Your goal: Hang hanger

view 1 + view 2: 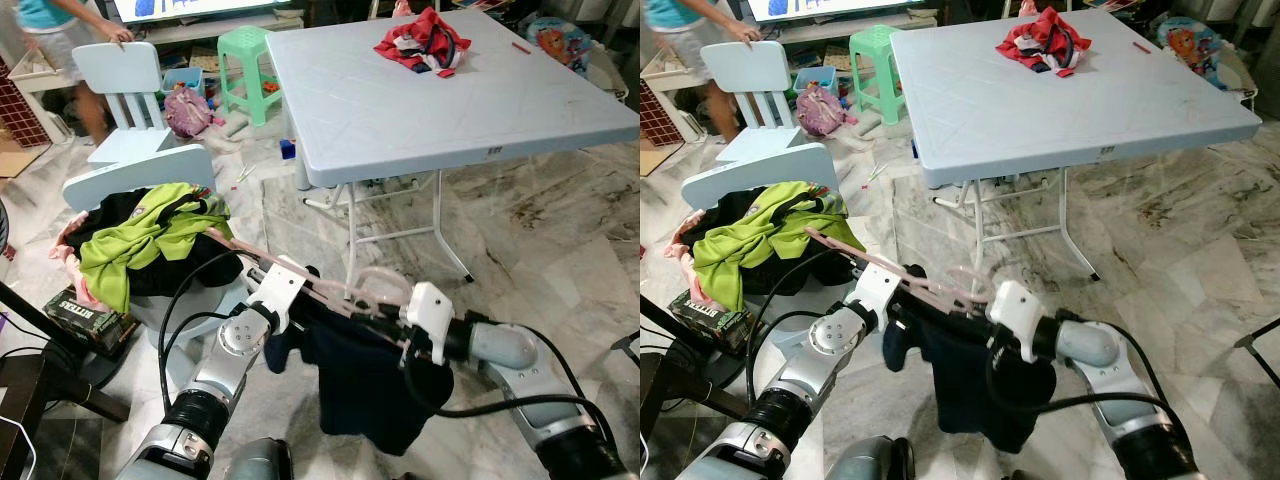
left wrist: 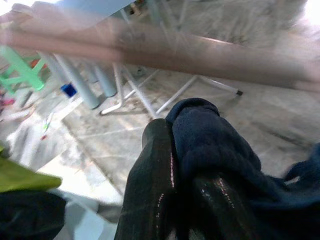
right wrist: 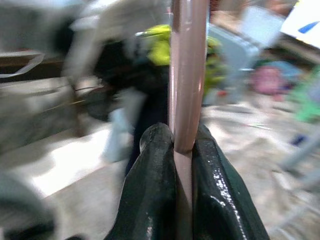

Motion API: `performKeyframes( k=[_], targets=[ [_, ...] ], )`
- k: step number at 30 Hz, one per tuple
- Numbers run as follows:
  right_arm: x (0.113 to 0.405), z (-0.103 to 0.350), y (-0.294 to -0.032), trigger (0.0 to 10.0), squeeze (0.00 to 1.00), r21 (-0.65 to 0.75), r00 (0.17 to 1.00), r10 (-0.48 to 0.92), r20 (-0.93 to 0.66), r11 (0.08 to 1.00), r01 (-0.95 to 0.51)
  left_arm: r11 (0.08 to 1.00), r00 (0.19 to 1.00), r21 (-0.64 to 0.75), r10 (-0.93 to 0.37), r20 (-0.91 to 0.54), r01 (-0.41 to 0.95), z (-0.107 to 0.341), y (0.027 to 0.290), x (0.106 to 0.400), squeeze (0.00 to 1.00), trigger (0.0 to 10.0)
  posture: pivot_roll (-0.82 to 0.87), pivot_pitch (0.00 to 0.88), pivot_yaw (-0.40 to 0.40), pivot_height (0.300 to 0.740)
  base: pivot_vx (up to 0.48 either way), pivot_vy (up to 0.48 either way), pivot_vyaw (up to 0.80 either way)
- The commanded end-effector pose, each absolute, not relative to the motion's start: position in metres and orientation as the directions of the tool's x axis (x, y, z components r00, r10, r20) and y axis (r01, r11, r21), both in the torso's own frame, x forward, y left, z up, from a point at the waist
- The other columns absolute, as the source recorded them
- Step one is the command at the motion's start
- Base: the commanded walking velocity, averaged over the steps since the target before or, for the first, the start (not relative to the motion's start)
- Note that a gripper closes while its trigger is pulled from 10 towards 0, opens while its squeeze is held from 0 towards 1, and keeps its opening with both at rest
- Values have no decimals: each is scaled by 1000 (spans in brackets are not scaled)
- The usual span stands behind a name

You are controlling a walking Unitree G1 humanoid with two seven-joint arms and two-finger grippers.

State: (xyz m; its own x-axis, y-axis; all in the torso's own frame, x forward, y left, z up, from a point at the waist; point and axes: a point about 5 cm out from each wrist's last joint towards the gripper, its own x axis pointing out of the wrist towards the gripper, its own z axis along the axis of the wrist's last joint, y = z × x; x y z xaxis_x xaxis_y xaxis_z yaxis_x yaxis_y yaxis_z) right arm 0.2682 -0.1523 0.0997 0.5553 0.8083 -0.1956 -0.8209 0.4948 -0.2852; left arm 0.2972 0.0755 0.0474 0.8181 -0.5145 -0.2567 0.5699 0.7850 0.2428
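We hold a pale pink plastic hanger between both arms, low in front of us, above the marble floor. A dark navy garment hangs from it and droops toward the floor.

Right gripper: both black fingers pinched tight on the pink bar of the hanger, bar running straight out between them in the right wrist view. In the head views it sits at the hanger's right end, beside the hook.

Left gripper: fingers closed on a fold of the navy garment, with the hanger bar crossing just beyond them.

To our left, a light blue plastic chair is piled with lime green and black clothes. Ahead stands a light blue folding table with a red bundle of clothes on it. A second light blue chair, a green plastic stool and a person are further back.
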Motion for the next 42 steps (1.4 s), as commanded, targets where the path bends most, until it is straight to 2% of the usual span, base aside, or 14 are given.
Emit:
performKeyframes(
  k=[1,4,8,9,18,20,24,25,26,28,29,31,35,42],
  targets=[
    [276,110,-156,10000,0,-297,608,783,-130,554,-777,759,806,274,-539,-243,591,53,71,299,0,0,-51,0,40,740,0,0,0],
    [280,117,-156,10000,0,-319,634,768,-90,581,-749,757,804,273,-539,-252,593,51,71,299,0,0,-51,0,40,740,0,0,0],
    [290,118,-162,10000,0,-381,725,679,-114,644,-664,757,802,269,-542,-253,596,50,71,298,0,0,-51,0,40,740,0,0,0],
    [297,110,-172,10000,0,-373,795,585,-160,710,-598,760,804,264,-543,-242,593,52,71,299,0,0,-57,0,39,740,0,0,0],
    [298,95,-206,10000,0,-366,931,327,-160,857,-363,832,874,266,-471,-122,486,70,85,303,0,0,-46,0,32,740,0,0,0],
    [293,91,-216,10000,0,-233,969,216,-123,942,-240,896,920,208,-387,-65,392,77,98,302,0,0,-43,0,33,740,0,0,0],
    [287,87,-219,10000,0,-138,983,154,-100,976,-167,934,948,166,-316,-25,316,82,108,300,0,0,-40,0,30,740,0,0,0],
    [284,85,-222,10000,0,-134,988,117,-98,983,-129,946,959,162,-281,-17,280,84,113,299,0,6627,-34,0,31,740,0,0,0],
    [282,83,-224,10000,0,-135,991,90,-97,986,-102,954,966,157,-257,-12,256,85,116,298,0,6627,-34,0,31,740,0,0,0],
    [277,77,-225,10000,0,-88,993,43,-109,995,-53,966,972,118,-233,9,230,88,122,294,0,7765,-30,0,36,740,0,0,0],
    [276,74,-225,10000,0,-64,992,29,-120,997,-37,968,973,108,-231,10,228,89,123,292,0,9451,-30,0,36,740,0,0,0],
    [276,72,-223,10000,0,-38,991,26,-134,999,-32,970,974,99,-224,6,223,90,125,291,0,10000,-29,0,39,740,0,0,0],
    [277,78,-216,10000,0,-45,995,37,-95,998,-41,973,977,104,-211,21,208,97,128,294,0,10000,-31,0,46,740,0,0,0],
    [269,83,-195,10000,0,-100,966,241,-90,963,-249,979,982,82,-190,22,188,105,129,301,0,10000,-38,0,56,740,0,-436,0]
  ],
)
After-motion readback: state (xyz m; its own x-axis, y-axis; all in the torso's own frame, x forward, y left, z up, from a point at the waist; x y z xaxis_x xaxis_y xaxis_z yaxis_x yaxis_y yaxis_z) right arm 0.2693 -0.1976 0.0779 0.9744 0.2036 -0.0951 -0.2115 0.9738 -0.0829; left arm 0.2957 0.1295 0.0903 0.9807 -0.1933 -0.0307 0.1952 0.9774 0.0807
